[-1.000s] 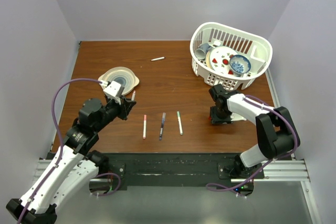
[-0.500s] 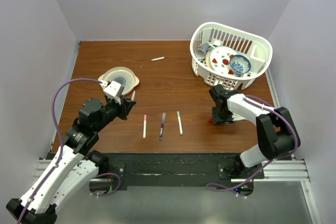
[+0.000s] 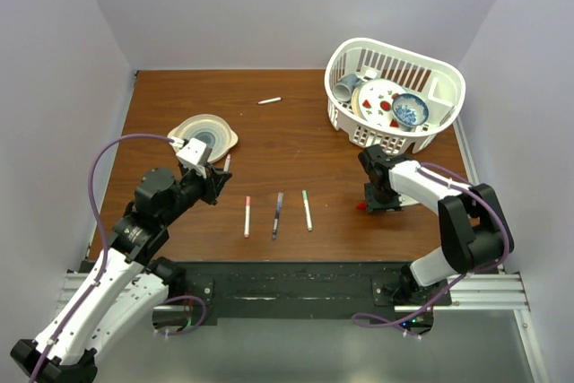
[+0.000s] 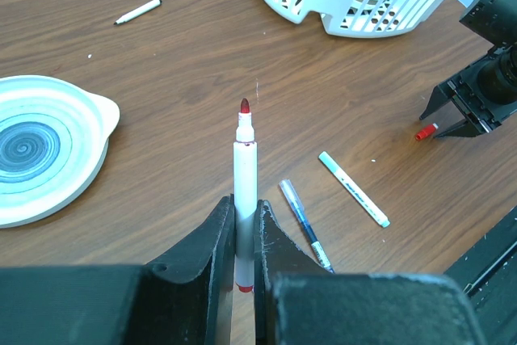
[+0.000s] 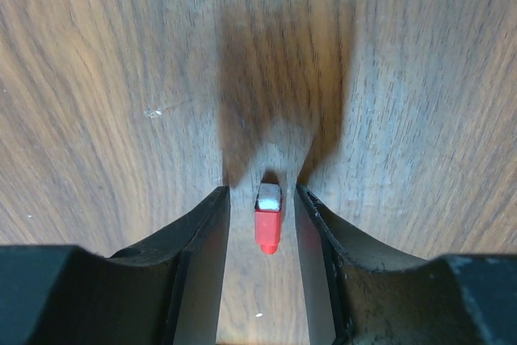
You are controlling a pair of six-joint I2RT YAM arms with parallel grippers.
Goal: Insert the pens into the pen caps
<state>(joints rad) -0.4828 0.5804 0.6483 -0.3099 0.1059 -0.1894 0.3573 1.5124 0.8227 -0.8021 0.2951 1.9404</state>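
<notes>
While in left hand (image 4: 244, 204), pen (image 4: 245, 169) lengthwise, tip outward.

The red pen cap (image 5: 267, 220) lies on the wooden table (image 5: 121, 78) between the right gripper's (image 5: 261, 191) spread fingers, touching neither, white end toward the fingertips.

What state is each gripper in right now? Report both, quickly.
Left gripper: shut on the red-tipped pen, which has no cap on.
Right gripper: open, straddling the red cap with a gap on each side.
</notes>
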